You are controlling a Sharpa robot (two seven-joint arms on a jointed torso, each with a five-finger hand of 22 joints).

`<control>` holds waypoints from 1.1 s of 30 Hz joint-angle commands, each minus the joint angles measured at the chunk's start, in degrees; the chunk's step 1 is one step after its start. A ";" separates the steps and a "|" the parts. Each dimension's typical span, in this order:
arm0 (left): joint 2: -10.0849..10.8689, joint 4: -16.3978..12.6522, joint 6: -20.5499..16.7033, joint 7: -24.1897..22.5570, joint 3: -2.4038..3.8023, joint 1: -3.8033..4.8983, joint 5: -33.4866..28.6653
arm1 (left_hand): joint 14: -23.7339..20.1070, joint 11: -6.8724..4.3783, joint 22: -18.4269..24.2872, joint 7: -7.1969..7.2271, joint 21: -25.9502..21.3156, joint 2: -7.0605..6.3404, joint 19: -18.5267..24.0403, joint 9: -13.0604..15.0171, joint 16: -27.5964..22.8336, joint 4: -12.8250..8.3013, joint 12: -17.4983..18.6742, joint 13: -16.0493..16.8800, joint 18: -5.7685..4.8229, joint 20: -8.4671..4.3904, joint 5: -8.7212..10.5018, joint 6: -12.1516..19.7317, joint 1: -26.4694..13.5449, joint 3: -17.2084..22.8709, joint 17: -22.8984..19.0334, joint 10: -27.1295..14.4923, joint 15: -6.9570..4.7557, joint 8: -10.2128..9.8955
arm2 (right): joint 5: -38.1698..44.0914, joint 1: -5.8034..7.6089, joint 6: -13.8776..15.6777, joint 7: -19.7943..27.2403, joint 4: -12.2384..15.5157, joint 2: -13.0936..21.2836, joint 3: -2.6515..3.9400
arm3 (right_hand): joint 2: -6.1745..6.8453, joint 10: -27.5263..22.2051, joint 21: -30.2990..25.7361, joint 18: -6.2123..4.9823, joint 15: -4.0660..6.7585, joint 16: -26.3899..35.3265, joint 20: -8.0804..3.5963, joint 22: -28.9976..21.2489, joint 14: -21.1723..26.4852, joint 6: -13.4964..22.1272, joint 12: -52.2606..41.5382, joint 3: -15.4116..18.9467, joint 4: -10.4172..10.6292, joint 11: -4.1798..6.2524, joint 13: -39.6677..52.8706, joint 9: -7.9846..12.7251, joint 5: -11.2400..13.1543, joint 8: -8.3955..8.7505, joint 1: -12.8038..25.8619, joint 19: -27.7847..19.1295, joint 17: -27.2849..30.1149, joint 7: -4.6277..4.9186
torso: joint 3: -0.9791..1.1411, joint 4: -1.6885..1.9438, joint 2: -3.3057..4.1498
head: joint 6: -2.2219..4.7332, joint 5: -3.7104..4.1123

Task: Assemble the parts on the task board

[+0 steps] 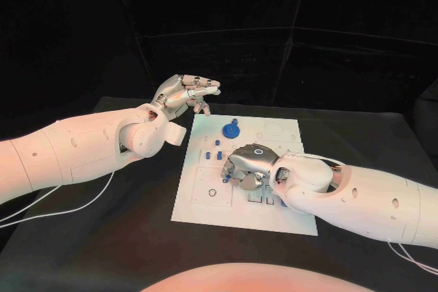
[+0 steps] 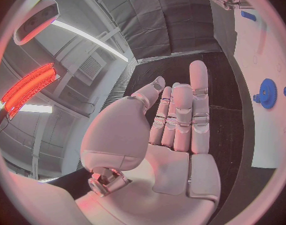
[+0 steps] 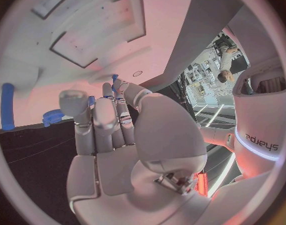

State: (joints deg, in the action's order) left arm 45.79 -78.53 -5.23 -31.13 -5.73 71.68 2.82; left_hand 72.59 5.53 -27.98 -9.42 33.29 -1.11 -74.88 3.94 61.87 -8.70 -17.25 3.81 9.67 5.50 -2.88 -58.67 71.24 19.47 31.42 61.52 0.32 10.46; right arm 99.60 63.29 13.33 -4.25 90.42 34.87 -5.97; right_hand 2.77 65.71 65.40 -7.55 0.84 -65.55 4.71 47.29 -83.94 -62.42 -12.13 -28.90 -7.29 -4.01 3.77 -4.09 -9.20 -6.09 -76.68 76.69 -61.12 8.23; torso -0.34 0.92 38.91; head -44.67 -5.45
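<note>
Room: black drapes (image 1: 301,51) hang behind the work area; the left wrist view shows a ceiling with a white light bar (image 2: 87,35) and a glowing red panel (image 2: 27,87).

Surface: the black surface (image 1: 109,241) carries the task board and thin white cables (image 1: 64,213) trailing beneath the left arm.

Arms: the left arm (image 1: 82,149) enters over the near left portion of the surface; the right arm (image 1: 365,200) lies across the board's near right corner.

Task board (image 1: 206,209): a white plate, lying flat at the middle of the surface, with recessed outlines on its face.

Left hand (image 1: 185,94): raised beyond the board's far left corner, off the board. Its fingers (image 2: 180,115) are extended close together and hold nothing, as seen from the left wrist.

Right hand (image 1: 251,165): positioned low over the middle of the board, palm down. Its fingers (image 3: 102,122) are partly curled toward the board; a small blue piece (image 3: 115,80) sits at the fingertips, but whether it is gripped cannot be determined.

Parts: a blue gear-like disc (image 1: 231,128) stands on the board just beyond the right hand's fingers and near the left hand. Several small blue pegs (image 1: 212,154) lie directly beside the right hand's fingers. A long blue bar (image 3: 7,112) appears on the board in the right wrist view.
</note>
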 commanded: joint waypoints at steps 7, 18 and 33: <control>-0.04 0.18 1.05 -0.04 0.01 0.06 -0.15 | -0.12 0.06 0.13 -0.35 -0.26 0.06 0.08 -0.03 -0.17 0.05 0.13 -0.03 0.71 0.39 -0.23 0.23 0.45 -0.39 -0.20 -0.57 0.14 -0.22 | 1.10 -0.13 0.61 0.07 -0.23 -0.55 -0.05 | 0.43 -0.09 0.45 0.35 -0.04 -0.37 0.16 0.17 -2.18 0.22 0.24 -0.28 0.22 -0.46 -0.06 -0.04 -0.32 0.28 -0.11 0.40 -0.17 0.44 | -0.01 0.01 0.01 | -0.32 -0.16; -0.06 0.22 1.32 0.16 0.01 0.06 -0.15 | -0.12 0.06 0.13 -0.35 -0.26 0.06 0.08 -0.03 -0.17 0.05 0.13 -0.03 0.71 0.39 -0.23 0.23 0.45 -0.39 -0.20 -0.57 0.14 -0.22 | 1.15 -0.17 -0.33 -0.43 -0.87 -1.23 -0.05 | 0.43 -0.09 0.45 0.35 -0.04 -0.37 0.16 0.17 -2.18 0.22 0.24 -0.28 0.22 -0.46 -0.06 -0.04 -0.32 0.28 -0.11 0.40 -0.17 0.44 | -0.03 0.02 -0.02 | -0.35 -0.17; 0.01 0.18 1.55 0.39 0.01 0.06 -0.15 | -0.12 0.06 0.13 -0.35 -0.26 0.06 0.08 -0.03 -0.17 0.05 0.13 -0.03 0.71 0.39 -0.23 0.23 0.45 -0.39 -0.20 -0.57 0.14 -0.22 | 3.09 -0.17 -2.23 -2.56 -1.34 -1.59 -0.05 | 0.39 0.05 0.52 0.35 -0.07 -0.46 0.21 0.20 -2.14 0.17 0.27 -0.27 0.31 -0.46 -0.01 -0.05 -0.36 0.32 -0.05 0.33 -0.18 0.46 | -0.02 0.01 -0.04 | -0.47 -0.13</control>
State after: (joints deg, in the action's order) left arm 45.80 -78.33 -4.60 -30.66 -5.73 71.68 2.81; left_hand 72.59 5.74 -27.91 -9.41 33.29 -1.11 -74.88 3.94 61.87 -8.70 -17.25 3.82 9.67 5.50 -2.87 -58.67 71.24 19.47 31.27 61.31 0.32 10.46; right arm 101.56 63.13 12.40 -5.93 89.08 33.31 -5.95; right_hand 2.77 65.71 65.67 -7.56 0.84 -65.83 4.71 47.40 -83.94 -62.11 -12.12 -29.07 -7.11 -4.01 3.74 -4.09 -9.19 -5.92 -76.68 76.69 -61.31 8.33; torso -0.36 0.95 38.89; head -45.11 -5.58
